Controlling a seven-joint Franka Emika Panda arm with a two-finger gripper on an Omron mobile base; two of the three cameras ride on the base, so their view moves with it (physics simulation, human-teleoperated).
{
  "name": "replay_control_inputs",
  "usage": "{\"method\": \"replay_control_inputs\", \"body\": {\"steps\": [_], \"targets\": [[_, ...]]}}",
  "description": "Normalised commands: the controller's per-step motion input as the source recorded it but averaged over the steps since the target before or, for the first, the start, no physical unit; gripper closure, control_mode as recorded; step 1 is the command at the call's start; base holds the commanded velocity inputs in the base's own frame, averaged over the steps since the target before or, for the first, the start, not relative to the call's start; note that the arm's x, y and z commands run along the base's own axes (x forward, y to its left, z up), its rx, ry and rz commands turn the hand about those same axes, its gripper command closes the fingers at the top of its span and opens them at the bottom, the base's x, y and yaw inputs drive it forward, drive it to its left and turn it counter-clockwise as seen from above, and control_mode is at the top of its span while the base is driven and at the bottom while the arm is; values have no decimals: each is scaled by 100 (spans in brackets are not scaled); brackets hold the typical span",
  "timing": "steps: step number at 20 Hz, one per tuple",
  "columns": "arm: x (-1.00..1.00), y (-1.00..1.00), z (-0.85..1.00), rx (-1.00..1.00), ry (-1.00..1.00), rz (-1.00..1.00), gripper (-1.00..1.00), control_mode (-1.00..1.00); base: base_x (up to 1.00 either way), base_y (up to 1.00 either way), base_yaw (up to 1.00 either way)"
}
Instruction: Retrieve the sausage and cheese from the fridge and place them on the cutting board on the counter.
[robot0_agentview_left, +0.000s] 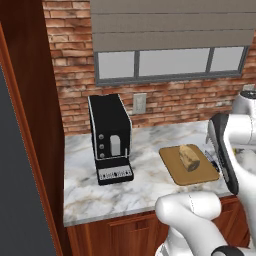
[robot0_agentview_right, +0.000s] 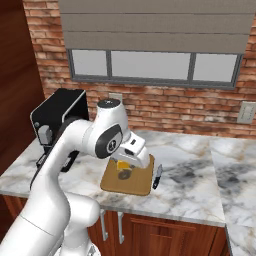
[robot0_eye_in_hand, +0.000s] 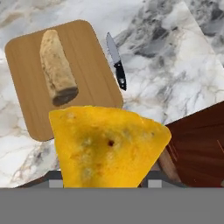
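Cheese (robot0_eye_in_hand: 107, 146), a yellow wedge, sits nearest the hand camera, clamped in the gripper (robot0_agentview_right: 125, 165) with its point toward the bottom of that view; the jaws are closed on it, part-way apart to suit its thickness.

Item below: cutting board (robot0_eye_in_hand: 30, 65), tan wood, flat on the counter (robot0_eye_in_hand: 175, 61) of veined marble. In the right base view the held wedge shows over the board's far half.

Item on the board: sausage (robot0_eye_in_hand: 57, 68) (paler and more tan here than its name suggests), lying lengthwise toward the board's far left side, one dark cut end facing the hand.

Beside the board: knife (robot0_eye_in_hand: 117, 65), black handle, just off the right edge, apart from the wood.

Further left on the counter: black coffee machine (robot0_agentview_left: 110, 137), well apart from the board.

Step in hand, as judged: setting down the cheese. Lower it straight onto the bare wood on the near right part of the board, clear of the sausage and inside the edge by the knife; release only once the wedge rests flat.
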Motion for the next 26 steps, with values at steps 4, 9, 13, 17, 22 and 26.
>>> {"method": "replay_control_inputs", "body": {"steps": [4, 9, 13, 17, 22, 26], "targets": [[72, -5, -58, 0, 0, 0, 100, -100, 0, 0, 0], [46, -30, -42, 0, 0, 0, 100, -100, 0, 0, 0], [55, -14, -47, 0, 0, 0, 100, -100, 0, 0, 0], [29, 0, -37, 0, 0, 0, 100, -100, 0, 0, 0], [22, -4, -35, 0, 0, 0, 100, -100, 0, 0, 0], [9, 0, -27, 0, 0, 0, 100, -100, 0, 0, 0]]}}
